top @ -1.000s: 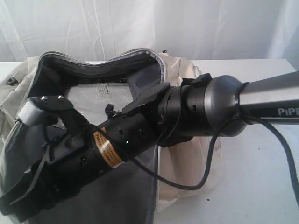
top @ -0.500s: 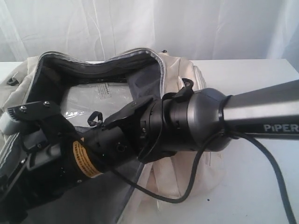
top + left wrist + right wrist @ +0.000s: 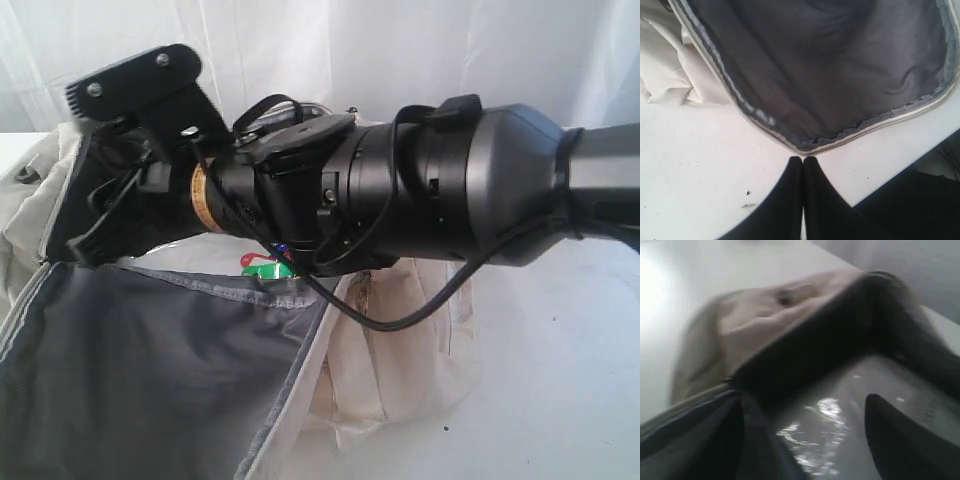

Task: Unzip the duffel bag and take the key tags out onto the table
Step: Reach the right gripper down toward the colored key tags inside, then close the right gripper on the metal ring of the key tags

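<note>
The cream duffel bag (image 3: 395, 350) lies unzipped on the white table (image 3: 560, 380), its dark grey lined flap (image 3: 150, 380) spread flat at the front left. A bit of the key tags (image 3: 264, 266), green, red and blue, shows under my right arm at the bag's opening. My right gripper (image 3: 95, 225) hangs open over the bag's left end. The blurred right wrist view has its two fingers wide apart (image 3: 800, 405) over shiny clear plastic (image 3: 825, 425) inside the bag. My left gripper (image 3: 802, 161) is shut and empty above the table, tips just short of the flap's zip edge (image 3: 807, 146).
My right arm (image 3: 460, 180) fills the middle of the exterior view and hides most of the bag's inside. White curtains (image 3: 400, 50) hang behind the table. The table's edge (image 3: 890, 177) runs close beside my left gripper.
My right gripper has opened and swung up from over the bag's front toward its back left. The grey flap now lies flat at the front. The key tags have come into view.
</note>
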`<move>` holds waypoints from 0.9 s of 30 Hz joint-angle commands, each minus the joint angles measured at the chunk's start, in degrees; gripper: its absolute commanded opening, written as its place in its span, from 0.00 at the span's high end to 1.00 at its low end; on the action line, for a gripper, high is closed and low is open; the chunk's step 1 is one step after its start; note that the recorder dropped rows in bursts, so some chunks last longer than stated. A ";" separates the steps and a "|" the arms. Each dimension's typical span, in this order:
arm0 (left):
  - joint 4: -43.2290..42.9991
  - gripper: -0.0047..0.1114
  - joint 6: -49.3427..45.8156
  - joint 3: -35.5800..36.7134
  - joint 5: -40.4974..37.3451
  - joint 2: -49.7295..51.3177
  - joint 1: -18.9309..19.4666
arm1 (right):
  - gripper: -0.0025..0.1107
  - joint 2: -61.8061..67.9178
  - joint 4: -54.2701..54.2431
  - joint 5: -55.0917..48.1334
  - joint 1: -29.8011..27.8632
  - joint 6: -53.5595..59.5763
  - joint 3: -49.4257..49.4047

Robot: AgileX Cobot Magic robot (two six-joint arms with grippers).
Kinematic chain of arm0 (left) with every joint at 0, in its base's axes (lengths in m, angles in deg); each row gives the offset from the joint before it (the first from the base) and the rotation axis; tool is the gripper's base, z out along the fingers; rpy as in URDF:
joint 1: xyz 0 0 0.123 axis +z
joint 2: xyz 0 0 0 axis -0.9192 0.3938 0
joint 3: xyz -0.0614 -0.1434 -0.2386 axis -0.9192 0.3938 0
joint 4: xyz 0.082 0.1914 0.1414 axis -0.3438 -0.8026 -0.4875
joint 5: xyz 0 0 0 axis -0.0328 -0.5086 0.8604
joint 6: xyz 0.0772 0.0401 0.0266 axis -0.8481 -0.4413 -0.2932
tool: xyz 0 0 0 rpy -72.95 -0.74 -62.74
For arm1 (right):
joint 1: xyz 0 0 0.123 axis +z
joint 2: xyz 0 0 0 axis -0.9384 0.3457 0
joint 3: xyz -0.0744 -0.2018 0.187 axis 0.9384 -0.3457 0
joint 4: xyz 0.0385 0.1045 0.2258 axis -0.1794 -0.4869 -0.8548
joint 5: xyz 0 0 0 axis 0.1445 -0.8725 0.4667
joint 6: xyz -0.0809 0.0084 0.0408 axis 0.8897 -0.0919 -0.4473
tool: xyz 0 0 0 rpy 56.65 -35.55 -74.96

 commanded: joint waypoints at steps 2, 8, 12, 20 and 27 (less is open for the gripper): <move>-1.96 0.96 -0.13 -0.31 -0.57 -0.44 0.13 | 0.49 0.71 3.98 -10.89 -0.58 0.83 0.27; -3.36 0.96 -0.13 -0.31 0.24 -0.44 0.13 | 0.53 6.54 6.08 -11.49 -1.23 0.36 0.99; -3.36 0.96 -0.13 -0.31 0.24 -0.44 0.13 | 0.53 10.38 5.76 -11.63 -2.54 -4.03 1.93; -3.86 0.96 -0.13 -0.31 0.23 -0.44 0.13 | 0.48 12.99 -0.55 -17.36 -3.90 -3.23 2.33; -4.71 0.96 -0.13 -0.31 0.23 -0.44 0.13 | 0.40 12.99 -17.19 -25.82 -3.90 14.54 2.33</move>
